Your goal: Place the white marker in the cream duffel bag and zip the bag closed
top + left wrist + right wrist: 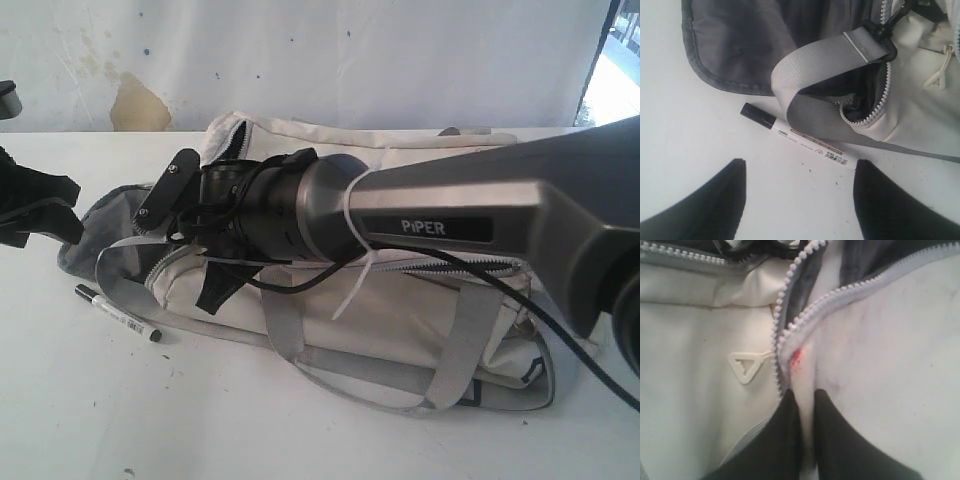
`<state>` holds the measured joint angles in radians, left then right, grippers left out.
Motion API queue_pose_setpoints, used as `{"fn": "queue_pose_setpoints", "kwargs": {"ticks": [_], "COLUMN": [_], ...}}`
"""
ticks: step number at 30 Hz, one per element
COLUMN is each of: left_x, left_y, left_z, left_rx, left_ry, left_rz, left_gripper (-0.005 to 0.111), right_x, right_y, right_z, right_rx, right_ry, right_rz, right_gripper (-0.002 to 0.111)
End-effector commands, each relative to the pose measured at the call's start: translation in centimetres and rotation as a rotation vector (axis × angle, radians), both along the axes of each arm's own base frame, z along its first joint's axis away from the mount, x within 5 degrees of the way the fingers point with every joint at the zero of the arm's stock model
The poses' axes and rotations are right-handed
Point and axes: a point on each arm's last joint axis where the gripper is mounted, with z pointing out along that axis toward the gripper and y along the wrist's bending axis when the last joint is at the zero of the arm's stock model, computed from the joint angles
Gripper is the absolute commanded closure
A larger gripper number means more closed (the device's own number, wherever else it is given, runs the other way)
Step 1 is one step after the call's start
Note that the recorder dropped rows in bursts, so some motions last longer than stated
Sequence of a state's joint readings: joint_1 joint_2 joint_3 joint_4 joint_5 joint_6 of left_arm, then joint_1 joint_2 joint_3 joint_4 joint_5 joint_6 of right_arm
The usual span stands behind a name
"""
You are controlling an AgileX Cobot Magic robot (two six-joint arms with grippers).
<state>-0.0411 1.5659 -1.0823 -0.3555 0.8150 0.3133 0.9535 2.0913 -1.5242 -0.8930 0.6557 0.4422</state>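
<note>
Fingers [780, 440] of the right gripper [804, 399] are pinched tight on a fold of the cream duffel bag [880, 365], right beside its open zipper [784, 310]. Over on the left gripper [800, 167], fingers [715, 205] stand wide apart, holding nothing. The white marker [795, 137] lies on the table [680, 130] just beyond their tips, outside the bag, with a grey strap [815, 65] lying against it.

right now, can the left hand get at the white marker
Probably yes. The left hand is open close to the white marker, which lies on bare table. The grey strap of the cream duffel bag lies against it and might snag.
</note>
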Motion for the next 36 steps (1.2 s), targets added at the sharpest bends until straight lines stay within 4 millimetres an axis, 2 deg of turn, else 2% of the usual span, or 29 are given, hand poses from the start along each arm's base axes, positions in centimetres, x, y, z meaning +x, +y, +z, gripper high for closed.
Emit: {"fn": "queue_pose_setpoints", "kwargs": {"ticks": [1,6,10,17,24,32,36], "left_x": [-0.2,-0.2,-0.4,-0.7,-1.2,-1.4,-1.3], "left_y": [0.0,0.0,0.0,0.0,0.3,0.3,0.0], "left_z": [0.3,0.3,0.2,-0.5,-2.6,-3.1,-3.0], "left_rx": [-0.011,-0.011,-0.017,-0.055,-0.067,-0.102,-0.159], "left_ry": [-0.009,-0.009,0.015,0.099,0.086,0.116,0.13], "left_rz": [0.012,0.012,0.015,0.143,0.249,0.329,0.368], "left_gripper": [0.04,0.04,0.04,0.04,0.04,0.04,0.04], "right_x": [-0.5,-0.6,0.3,2.6,4.6,6.8,8.0], "right_y": [-0.2,-1.0,-2.4,-6.6,-11.0,-15.1,-16.6], "right_z": [1.8,4.2,5.3,7.1,9.3,9.8,10.1], "right_rx": [0.058,0.137,0.181,0.302,0.436,0.469,0.469], "right_ry": [0.011,0.024,0.039,0.104,0.156,0.133,0.092], "right_rz": [-0.031,-0.074,-0.134,-0.353,-0.513,-0.615,-0.585], "right_gripper": [0.108,0.108,0.108,0.108,0.108,0.108,0.108]}}
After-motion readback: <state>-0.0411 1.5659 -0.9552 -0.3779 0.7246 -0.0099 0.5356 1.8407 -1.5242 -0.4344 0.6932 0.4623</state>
